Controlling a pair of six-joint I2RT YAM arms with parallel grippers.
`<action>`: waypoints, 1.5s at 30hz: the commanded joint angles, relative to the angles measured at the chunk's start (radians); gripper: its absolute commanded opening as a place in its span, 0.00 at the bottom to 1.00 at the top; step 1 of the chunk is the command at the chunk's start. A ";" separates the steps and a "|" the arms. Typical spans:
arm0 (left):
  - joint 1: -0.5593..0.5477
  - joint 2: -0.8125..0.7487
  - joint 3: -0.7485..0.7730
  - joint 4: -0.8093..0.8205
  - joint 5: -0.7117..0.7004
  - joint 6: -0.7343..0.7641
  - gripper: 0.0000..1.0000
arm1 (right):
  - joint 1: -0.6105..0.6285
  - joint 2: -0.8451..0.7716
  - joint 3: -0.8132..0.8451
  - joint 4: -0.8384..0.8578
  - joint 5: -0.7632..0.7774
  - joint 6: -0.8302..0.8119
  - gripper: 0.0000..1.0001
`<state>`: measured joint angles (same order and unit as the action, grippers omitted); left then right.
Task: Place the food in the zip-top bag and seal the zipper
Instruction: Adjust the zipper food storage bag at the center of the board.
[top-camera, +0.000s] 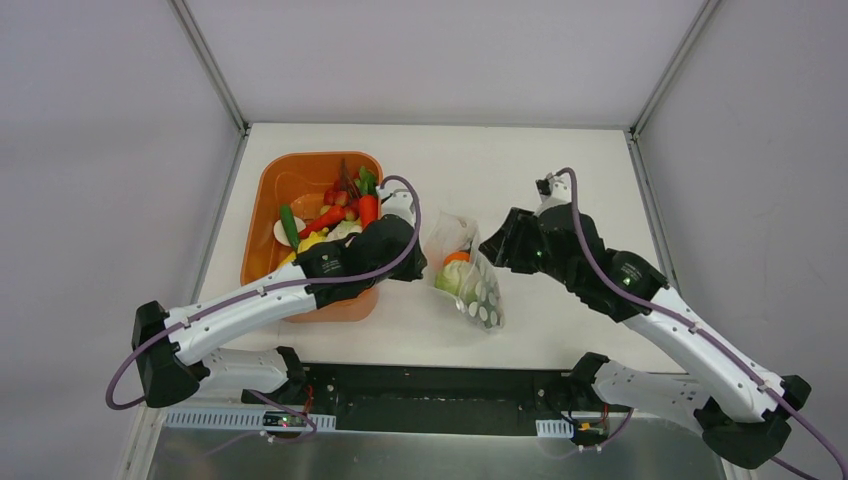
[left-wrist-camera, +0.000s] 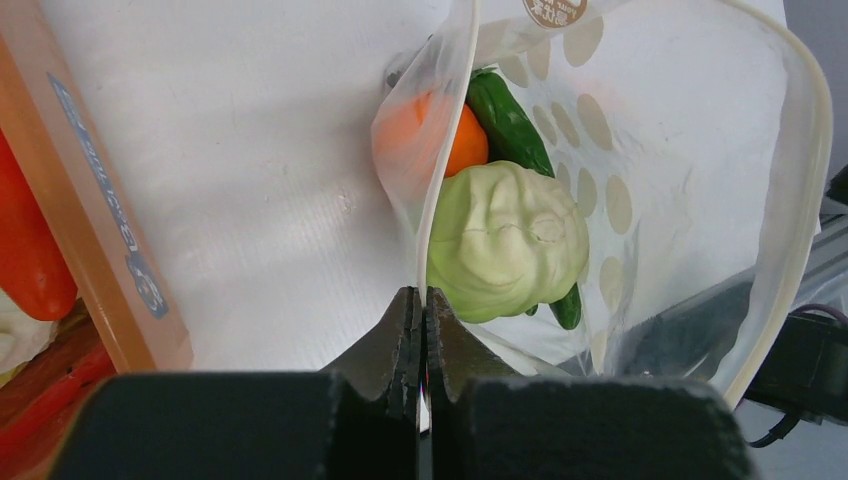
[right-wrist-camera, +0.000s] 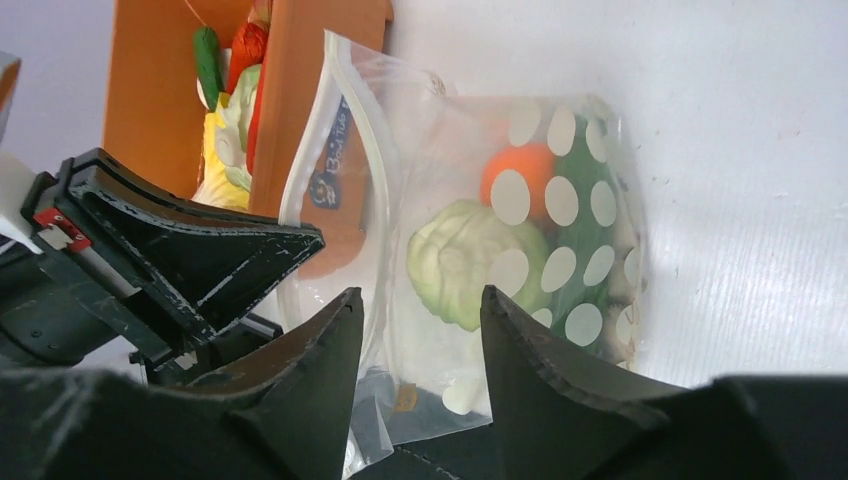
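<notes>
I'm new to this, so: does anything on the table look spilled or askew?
Nothing spilled. The clear dotted plastic bag gapes open, only one lip pinched by the left fingers; pale green cabbage sits inside.

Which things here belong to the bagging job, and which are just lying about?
In the job: zip-top bag, rim pinched by left tool; cabbage, orange ball, green vegetable inside; right tool, open; loose toy food.
Lying about: orange tub, purple cables.

I see the dotted clear zip-top bag (top-camera: 478, 285) with its mouth gaping, zipper (left-wrist-camera: 820, 150) unsealed. Inside, a pale green cabbage (left-wrist-camera: 505, 240), an orange ball (left-wrist-camera: 468, 142) and a dark green vegetable (left-wrist-camera: 508, 122) are bunched together, touching.
</notes>
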<state>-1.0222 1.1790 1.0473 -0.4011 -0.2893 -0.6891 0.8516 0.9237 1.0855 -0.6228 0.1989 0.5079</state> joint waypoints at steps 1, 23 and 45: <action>-0.008 -0.033 0.060 0.033 -0.039 0.038 0.00 | 0.004 0.030 0.080 0.014 0.058 -0.062 0.50; -0.009 0.007 0.134 0.007 -0.014 0.081 0.00 | -0.013 0.281 0.239 0.002 0.164 -0.274 0.29; 0.035 0.183 0.445 -0.030 0.162 0.176 0.00 | -0.022 -0.056 0.175 -0.037 0.082 -0.136 0.00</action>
<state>-1.0130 1.3254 1.4174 -0.4408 -0.2211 -0.5537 0.8326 0.9264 1.2778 -0.6693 0.3313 0.3107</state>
